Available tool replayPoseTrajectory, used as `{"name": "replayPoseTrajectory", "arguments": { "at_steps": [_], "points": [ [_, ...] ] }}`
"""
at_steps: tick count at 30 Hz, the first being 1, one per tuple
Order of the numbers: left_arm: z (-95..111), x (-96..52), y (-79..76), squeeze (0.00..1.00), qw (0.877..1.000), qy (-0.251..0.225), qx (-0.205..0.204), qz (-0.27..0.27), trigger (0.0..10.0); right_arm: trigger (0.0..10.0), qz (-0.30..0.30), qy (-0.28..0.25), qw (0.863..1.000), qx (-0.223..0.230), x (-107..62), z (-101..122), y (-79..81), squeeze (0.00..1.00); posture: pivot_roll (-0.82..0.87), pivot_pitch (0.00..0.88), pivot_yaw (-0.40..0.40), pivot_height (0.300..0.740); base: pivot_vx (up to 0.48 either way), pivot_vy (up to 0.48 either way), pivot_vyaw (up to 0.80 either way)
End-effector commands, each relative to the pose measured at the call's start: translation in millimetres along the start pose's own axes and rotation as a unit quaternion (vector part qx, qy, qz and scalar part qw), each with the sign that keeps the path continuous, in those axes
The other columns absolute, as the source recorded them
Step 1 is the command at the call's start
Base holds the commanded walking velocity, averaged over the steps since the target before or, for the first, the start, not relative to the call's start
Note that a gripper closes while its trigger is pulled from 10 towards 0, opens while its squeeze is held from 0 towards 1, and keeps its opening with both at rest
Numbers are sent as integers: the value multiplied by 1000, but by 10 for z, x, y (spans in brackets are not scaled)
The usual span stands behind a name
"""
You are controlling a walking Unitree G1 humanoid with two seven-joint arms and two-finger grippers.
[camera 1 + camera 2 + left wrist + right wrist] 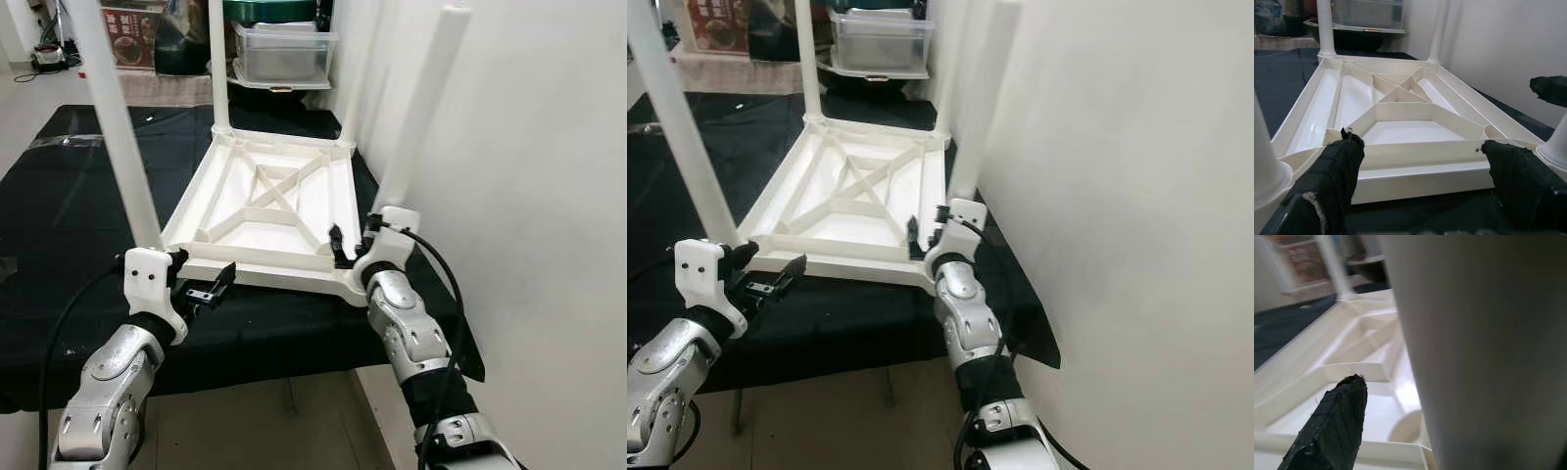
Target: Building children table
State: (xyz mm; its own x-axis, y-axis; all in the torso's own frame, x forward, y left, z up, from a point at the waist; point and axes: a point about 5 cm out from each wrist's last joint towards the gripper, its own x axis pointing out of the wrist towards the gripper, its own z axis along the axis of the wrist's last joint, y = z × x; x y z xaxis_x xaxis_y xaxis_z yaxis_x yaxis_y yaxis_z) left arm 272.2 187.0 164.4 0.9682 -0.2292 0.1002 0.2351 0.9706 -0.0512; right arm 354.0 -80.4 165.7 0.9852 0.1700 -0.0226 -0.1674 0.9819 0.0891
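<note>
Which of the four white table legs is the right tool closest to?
The near right leg, beside the wall. The right tool sits at its base on the upturned table; the other three legs stand farther away, one nearer the left tool.

Upturned white table top (1400,127) seen between two black fingers (1337,171)

The left gripper (1422,169) sits low with its fingers spread wide, just before the near rim of the ribbed underside — crossed ribs meet at the middle. Two white legs (1325,27) rise from the far corners; the bases of two more stand at the near corners. Black cloth (1283,83) lies under the top, a white wall (1498,54) beside it.
</note>
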Motion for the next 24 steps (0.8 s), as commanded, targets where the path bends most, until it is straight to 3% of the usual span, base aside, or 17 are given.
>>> {"name": "replayPoseTrajectory", "arguments": {
  "at_steps": [1,3,4,6,9,13,15,16,17,18,19,22,24],
  "points": [
    [7,12,-6,0,1000,1,-4,-4,10000,10000,78,-15,997,17,-24,73,245,1000,106,0,-126,740,0,0,0],
    [11,14,5,0,1000,0,-3,-2,10000,10000,141,-20,990,19,-57,127,399,1000,109,0,-133,740,0,0,0],
    [11,14,5,0,1000,0,-3,-2,10000,10000,141,-20,990,19,-57,127,399,1000,109,0,-133,740,0,0,0],
    [13,20,24,0,1000,-1,-3,1,10000,10000,192,-13,981,24,-13,188,607,1000,93,0,-126,740,0,0,0],
    [8,38,16,0,1000,-1,-1,2,10000,10000,201,9,980,-4,93,169,764,1000,116,0,-139,740,0,0,0],
    [3,35,11,0,1000,-1,1,3,10000,10000,179,32,983,-34,142,86,718,1000,123,0,-147,740,0,0,0],
    [3,0,26,0,1000,-3,0,10,10000,10000,123,54,989,-58,171,-16,496,1000,117,0,-146,740,0,0,0],
    [3,0,26,0,1000,-3,0,10,10000,10000,123,54,989,-58,171,-16,496,1000,117,0,-146,740,0,0,0],
    [10,-18,27,0,1000,-7,4,14,10000,10000,96,60,992,-64,167,-52,350,996,109,0,-141,740,0,0,0],
    [15,-34,24,0,1000,-9,10,19,10000,10000,73,59,993,-71,147,-69,211,537,101,0,-134,740,0,0,0],
    [22,-41,17,0,1000,-11,19,23,10000,10000,58,58,994,-77,122,-78,94,0,101,0,-134,740,0,0,0],
    [30,-49,10,0,999,-14,26,26,10000,10000,44,57,994,-79,96,-81,3,0,93,0,-129,740,0,0,0],
    [47,-61,3,0,998,-19,44,33,10000,10000,24,54,993,-98,38,-79,-151,0,89,0,-125,740,0,0,0]
  ]
}}
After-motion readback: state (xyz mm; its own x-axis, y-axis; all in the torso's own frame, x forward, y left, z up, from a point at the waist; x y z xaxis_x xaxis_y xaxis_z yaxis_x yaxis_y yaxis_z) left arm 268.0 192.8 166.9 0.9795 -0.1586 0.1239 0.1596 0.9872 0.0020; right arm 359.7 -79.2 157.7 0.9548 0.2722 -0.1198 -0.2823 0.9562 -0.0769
